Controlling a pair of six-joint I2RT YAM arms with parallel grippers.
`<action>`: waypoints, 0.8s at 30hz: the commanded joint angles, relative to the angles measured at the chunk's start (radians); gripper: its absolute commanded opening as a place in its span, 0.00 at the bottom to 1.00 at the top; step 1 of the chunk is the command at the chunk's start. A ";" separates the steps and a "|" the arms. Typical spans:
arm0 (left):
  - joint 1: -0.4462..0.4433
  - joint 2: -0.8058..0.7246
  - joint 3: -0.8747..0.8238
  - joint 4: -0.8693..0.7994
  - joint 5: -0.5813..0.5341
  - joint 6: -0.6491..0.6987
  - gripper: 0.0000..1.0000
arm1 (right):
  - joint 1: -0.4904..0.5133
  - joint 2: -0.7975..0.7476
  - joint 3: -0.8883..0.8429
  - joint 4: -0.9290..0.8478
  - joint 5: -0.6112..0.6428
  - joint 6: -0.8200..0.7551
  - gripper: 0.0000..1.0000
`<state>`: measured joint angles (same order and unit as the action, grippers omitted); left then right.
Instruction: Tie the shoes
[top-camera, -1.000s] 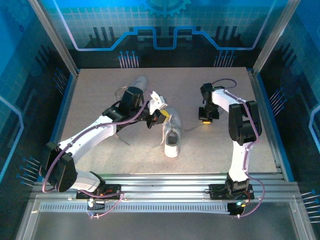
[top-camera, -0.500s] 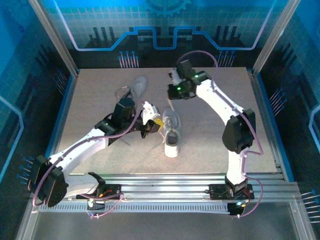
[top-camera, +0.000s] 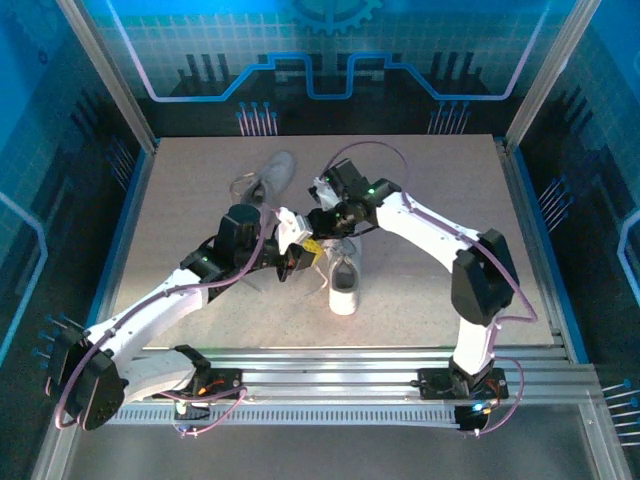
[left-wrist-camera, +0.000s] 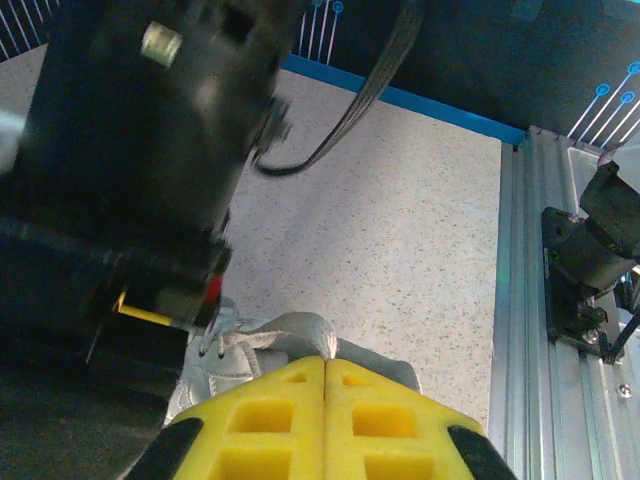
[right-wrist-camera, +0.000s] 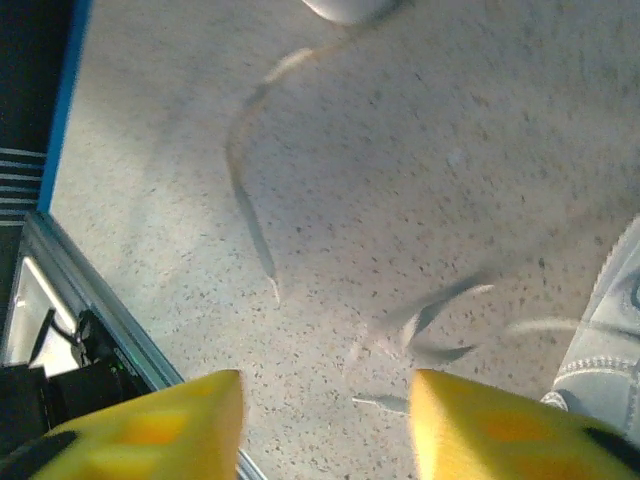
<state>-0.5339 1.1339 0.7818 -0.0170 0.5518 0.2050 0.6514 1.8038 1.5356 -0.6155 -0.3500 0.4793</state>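
I see speckled grainy surface (right-wrist-camera: 420, 150), soft pale shoes (top-camera: 343, 290), thin limp lace (right-wrist-camera: 245, 190). Left pincer (left-wrist-camera: 325, 400) closed flush; right pincer (right-wrist-camera: 325, 420) gaping, gripping nothing.

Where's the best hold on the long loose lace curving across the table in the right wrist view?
Near its free tip, from straight above, with the open right end effector straddling the lace crosswise. It lies thin and flat on the table, so a sideways approach would likely find nothing to close on.
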 joint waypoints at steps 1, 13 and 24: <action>0.009 -0.004 0.021 0.008 0.001 -0.058 0.00 | -0.035 -0.142 -0.044 0.097 0.001 -0.035 0.61; 0.058 0.117 0.203 -0.162 0.063 -0.203 0.00 | -0.062 -0.568 -0.638 0.633 0.119 -0.364 0.66; 0.054 0.186 0.234 -0.045 0.059 -0.376 0.00 | 0.034 -0.557 -0.743 0.830 0.191 -0.510 0.67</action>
<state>-0.4824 1.3056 0.9810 -0.1070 0.5930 -0.1013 0.6685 1.2308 0.7784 0.1223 -0.2054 0.0120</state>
